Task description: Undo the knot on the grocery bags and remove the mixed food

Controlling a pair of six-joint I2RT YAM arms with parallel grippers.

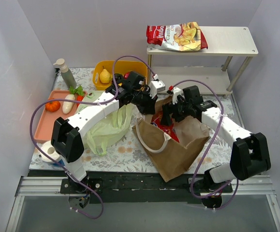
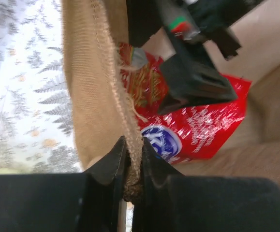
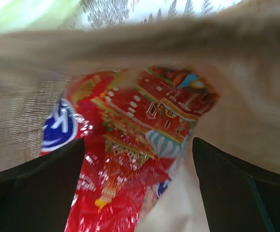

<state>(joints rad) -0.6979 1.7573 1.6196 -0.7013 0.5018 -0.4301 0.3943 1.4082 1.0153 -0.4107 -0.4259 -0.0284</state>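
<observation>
The left gripper (image 2: pixel 133 147) clamps tight on the rim of the brown tote (image 2: pixel 91 96) well above the counter. The right gripper (image 3: pixel 137 145) gapes wide, holding nothing, over the red snack packet (image 3: pixel 125 188) inside.

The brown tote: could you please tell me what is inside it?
Inside the brown tote I can see red snack packaging with a blue logo. Anything beneath it or deeper in is covered by the packaging and the tote's fabric.

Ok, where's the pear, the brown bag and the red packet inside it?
pear (image 1: pixel 104 76): top view, on its yellow body.
brown bag (image 1: pixel 183 154): top view, on its bare flat side.
red packet (image 3: pixel 125 145): right wrist view, on its shiny printed front.
</observation>
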